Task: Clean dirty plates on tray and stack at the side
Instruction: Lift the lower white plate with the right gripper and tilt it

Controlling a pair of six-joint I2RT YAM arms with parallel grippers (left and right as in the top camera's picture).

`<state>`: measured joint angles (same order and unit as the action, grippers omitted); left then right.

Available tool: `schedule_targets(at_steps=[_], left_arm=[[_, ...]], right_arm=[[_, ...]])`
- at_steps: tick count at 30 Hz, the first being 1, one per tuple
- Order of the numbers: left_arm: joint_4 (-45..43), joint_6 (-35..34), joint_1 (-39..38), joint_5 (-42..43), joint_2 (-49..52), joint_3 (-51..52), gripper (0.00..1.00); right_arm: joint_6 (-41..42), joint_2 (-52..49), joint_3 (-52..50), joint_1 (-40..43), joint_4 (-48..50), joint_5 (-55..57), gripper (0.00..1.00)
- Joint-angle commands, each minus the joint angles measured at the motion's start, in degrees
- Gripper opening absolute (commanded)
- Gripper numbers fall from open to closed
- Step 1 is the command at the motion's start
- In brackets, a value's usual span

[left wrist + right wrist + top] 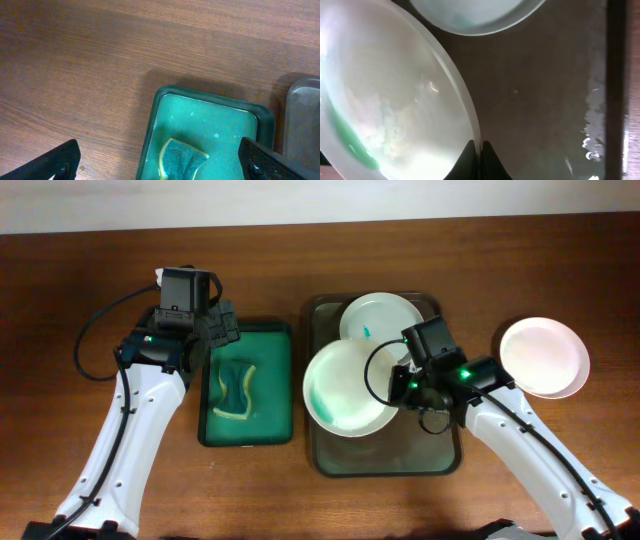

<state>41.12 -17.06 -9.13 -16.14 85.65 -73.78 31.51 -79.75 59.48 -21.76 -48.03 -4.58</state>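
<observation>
1. The overhead view alone showed all three plates. The side plate [544, 357] lay on the table, right of the tray [440, 462]. The far plate [380, 318], marked teal, sat at the tray's back. The smeared plate [350, 388] was over the tray's left part.
2. The right wrist view showed the right gripper [479, 161] pinched onto the smeared plate's rim.
3. The left gripper [160, 170] stood wide, holding nothing, above the green tray [150, 130] and sponge [182, 157].
</observation>
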Motion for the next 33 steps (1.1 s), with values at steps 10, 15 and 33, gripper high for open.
schedule_targets(at_steps=[10,15,33], left_arm=[[0.09,0.22,0.2,-0.81,-0.55,-0.52,0.99],[0.09,0.22,0.2,-0.81,-0.55,-0.52,0.99],[-2.84,-2.82,8.13,-2.12,-15.17,-2.34,0.99]], right_arm=[[0.98,-5.03,1.18,-7.56,14.08,-3.76,0.04],[3.52,-11.8,1.18,-13.81,24.46,-0.66,0.04],[-3.52,-13.38,1.2,-25.24,41.64,29.57,0.04]])
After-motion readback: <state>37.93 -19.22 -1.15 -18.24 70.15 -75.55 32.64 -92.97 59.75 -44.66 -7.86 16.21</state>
